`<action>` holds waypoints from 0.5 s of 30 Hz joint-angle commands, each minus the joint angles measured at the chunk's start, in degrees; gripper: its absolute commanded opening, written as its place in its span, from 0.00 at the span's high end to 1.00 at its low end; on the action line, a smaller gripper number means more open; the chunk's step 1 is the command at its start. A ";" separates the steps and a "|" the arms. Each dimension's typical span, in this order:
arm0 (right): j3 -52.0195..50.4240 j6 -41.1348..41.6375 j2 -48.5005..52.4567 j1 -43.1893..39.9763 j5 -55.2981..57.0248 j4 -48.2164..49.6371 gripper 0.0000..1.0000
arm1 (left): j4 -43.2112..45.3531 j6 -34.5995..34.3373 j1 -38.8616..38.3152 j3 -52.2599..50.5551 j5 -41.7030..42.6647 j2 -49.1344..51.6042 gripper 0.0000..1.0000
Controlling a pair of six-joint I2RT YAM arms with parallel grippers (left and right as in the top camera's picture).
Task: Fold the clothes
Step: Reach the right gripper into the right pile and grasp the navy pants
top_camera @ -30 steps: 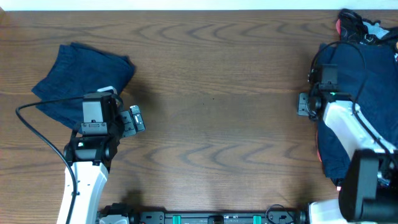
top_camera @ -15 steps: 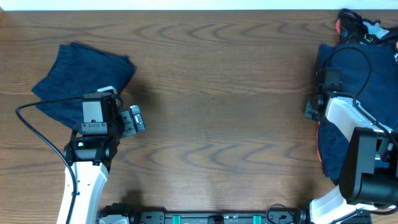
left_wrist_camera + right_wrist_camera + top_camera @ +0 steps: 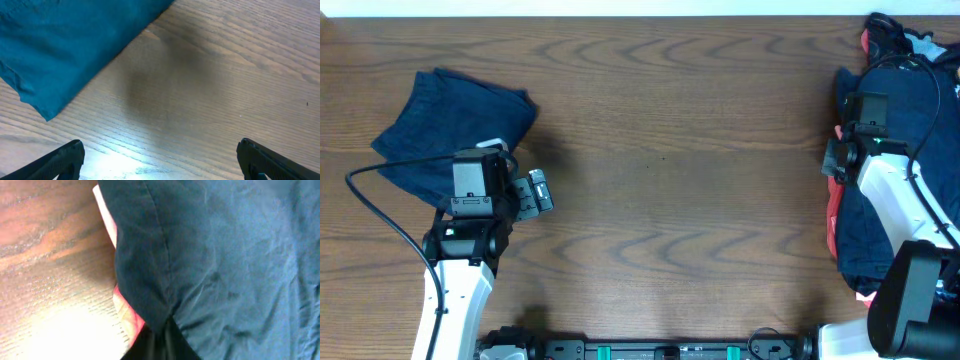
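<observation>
A folded navy garment lies at the table's far left; its edge shows in the left wrist view. My left gripper hovers just right of it, open and empty, with its fingertips wide apart over bare wood. A pile of navy clothes sits at the right edge. My right gripper is at the pile's left edge. In the right wrist view its fingers are closed together on a seamed corner of the navy fabric.
A red and pink item lies under the pile's left edge and shows beside the pinched fabric. More items, red and white, sit at the far right corner. Wooden tabletop spans between the arms.
My right gripper has moved right, from just off the pile onto its left edge. The left arm and the folded garment have not moved.
</observation>
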 commanded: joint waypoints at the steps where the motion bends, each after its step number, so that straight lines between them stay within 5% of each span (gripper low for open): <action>1: 0.39 -0.83 -0.02 -0.13 -1.01 -0.11 0.89 | -0.20 -0.55 0.24 1.11 -0.04 0.04 0.02; 15: -0.31 -0.83 2.45 -0.13 -3.98 -0.17 0.80 | -0.20 -0.55 0.26 1.11 -0.04 0.04 0.02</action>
